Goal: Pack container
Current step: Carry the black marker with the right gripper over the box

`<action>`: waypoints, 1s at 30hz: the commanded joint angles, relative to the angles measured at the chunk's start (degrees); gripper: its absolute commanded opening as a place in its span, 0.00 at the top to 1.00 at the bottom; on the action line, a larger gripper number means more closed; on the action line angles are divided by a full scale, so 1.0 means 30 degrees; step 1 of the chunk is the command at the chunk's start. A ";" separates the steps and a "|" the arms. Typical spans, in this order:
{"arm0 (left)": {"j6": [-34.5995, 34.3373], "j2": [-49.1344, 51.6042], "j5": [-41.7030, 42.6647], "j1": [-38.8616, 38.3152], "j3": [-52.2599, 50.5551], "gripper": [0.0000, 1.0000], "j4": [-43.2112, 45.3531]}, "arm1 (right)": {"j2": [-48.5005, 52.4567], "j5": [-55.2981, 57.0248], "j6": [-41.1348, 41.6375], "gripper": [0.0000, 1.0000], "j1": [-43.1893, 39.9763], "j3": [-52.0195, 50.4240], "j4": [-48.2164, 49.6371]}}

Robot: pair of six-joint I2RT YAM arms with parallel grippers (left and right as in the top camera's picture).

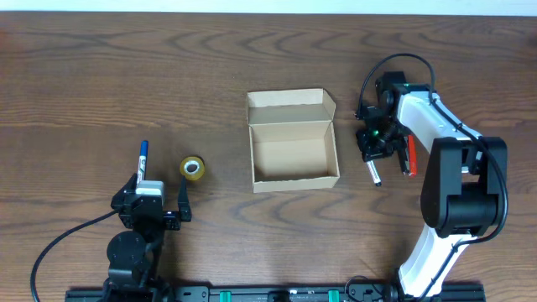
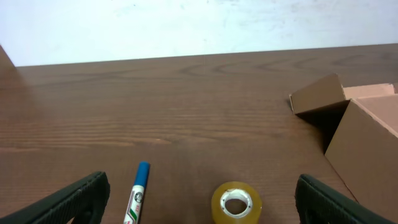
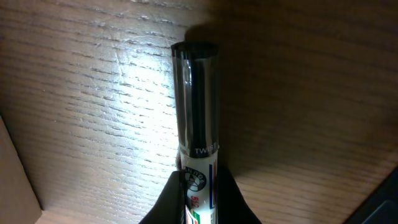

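Dark wood-grain worktop [image 1: 101, 75]. Near and left of the container [image 1: 295, 182], the left gripper [image 1: 161, 200] has its jaws released and empty. The container lies centre, flap open. It is judged light, thin-walled and crushable, best held by a side wall. Right of the container, the right gripper [image 3: 199, 190] jaws clench a black-capped marker [image 3: 196, 99].

1. The container [image 1: 294, 158] is a small, rectangular, tan cardboard box, plain and unprinted.
2. State: open, with the hinged lid flap folded back on the far side.
3. Pose: upright, mid-table [image 1: 168, 67], long sides running left to right.
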 commanded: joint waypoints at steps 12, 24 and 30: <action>0.0066 -0.0124 -0.0051 0.0117 -0.0525 0.05 -0.0204 | -0.0860 -0.0583 0.0495 0.99 0.0087 0.1246 0.1246; 0.0073 -0.0124 -0.0051 0.0117 -0.0525 0.05 -0.0204 | -0.6258 -0.2433 -0.2688 0.99 0.1792 0.2448 0.0437; 0.0073 -0.0124 -0.0058 0.0117 -0.0525 0.05 -0.0204 | -0.7745 -0.3577 -0.7191 0.99 0.4080 0.2448 -0.0852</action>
